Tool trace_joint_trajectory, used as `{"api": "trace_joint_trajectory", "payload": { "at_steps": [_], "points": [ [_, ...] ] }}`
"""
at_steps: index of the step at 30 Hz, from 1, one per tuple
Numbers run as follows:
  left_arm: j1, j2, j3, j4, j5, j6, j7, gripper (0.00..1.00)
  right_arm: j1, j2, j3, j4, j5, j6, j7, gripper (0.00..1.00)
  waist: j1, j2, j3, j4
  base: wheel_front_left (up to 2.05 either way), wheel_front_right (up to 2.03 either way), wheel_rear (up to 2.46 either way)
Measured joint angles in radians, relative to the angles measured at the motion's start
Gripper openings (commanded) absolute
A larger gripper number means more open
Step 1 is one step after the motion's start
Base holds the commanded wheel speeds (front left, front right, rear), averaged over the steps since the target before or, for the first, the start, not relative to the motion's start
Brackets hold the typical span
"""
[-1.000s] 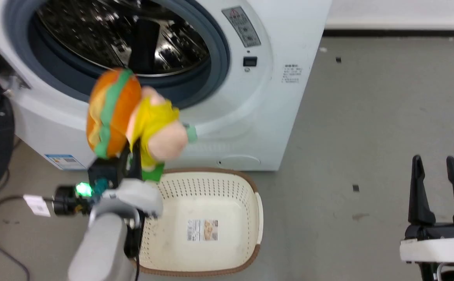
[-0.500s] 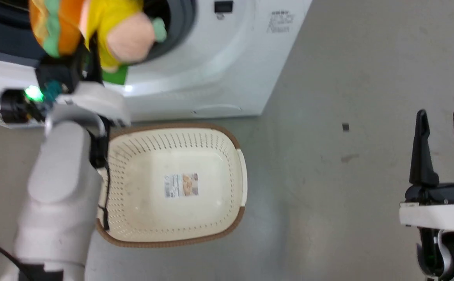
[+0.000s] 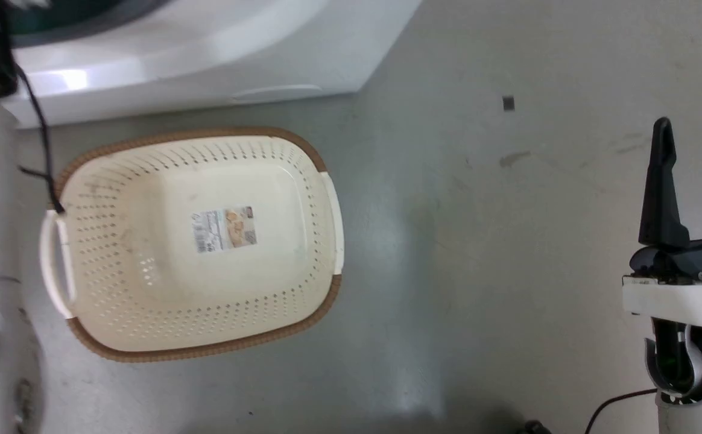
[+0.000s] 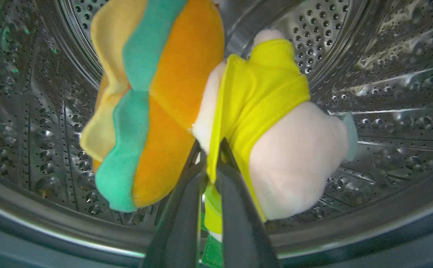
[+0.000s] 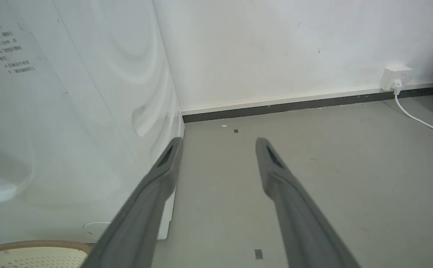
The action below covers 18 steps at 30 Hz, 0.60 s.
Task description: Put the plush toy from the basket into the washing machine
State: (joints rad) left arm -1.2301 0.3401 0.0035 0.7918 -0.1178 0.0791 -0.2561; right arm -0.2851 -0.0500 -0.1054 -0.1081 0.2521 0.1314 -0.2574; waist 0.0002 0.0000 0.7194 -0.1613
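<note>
Left wrist view: plush toy [image 4: 209, 111] is held up inside the steel drum [image 4: 387, 74], pinched by the left gripper [image 4: 211, 149], whose jaws are clamped together on a fold of yellow cloth at the toy's middle. Its long axis is laid across the fingers: orange hat with green and yellow stripes to that view's left, rounded peach part to its right. Soft, stuffed and floppy, it is judged likely to drop when let go. Shiny perforated metal is seen all round it, with the drum's lower lip just below, so release into the drum is judged the step in hand.

On the head view the white washing machine [image 3: 206, 54] is cut by the top edge. Just beside its front the basket [image 3: 194, 134] stands with no toy in it: cream perforated plastic, brown woven-look rim, label on the bottom. The right gripper [image 3: 692, 129] is well apart over grey floor [image 3: 477, 241], jaws apart, nothing held.
</note>
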Motion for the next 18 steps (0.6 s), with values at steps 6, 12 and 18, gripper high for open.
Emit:
{"api": "trace_joint_trajectory", "payload": {
  "at_steps": [6, 12, 18],
  "points": [
    [-0.106, 0.045, 0.015, 0.034, 0.001, -0.002, 0.000, 0.00, -0.015, 0.000, 0.017, -0.004, 0.011, 0.000, 0.000, 1.00, 0.0000, 0.0000, 0.057, -0.032, 0.00, 0.00, 0.00],
    [-0.160, 0.059, 0.012, 0.072, 0.007, -0.009, 0.000, 0.00, -0.034, 0.000, 0.021, -0.008, 0.013, 0.000, 0.000, 1.00, 0.0000, 0.0000, 0.097, -0.049, 0.00, 0.00, 0.00],
    [-0.156, 0.050, 0.016, 0.093, 0.005, -0.012, 0.000, 1.00, -0.035, 0.000, 0.019, -0.006, 0.008, 0.000, 0.000, 1.00, 0.0000, 0.0000, 0.089, -0.037, 0.00, 0.00, 0.00]
  ]
}}
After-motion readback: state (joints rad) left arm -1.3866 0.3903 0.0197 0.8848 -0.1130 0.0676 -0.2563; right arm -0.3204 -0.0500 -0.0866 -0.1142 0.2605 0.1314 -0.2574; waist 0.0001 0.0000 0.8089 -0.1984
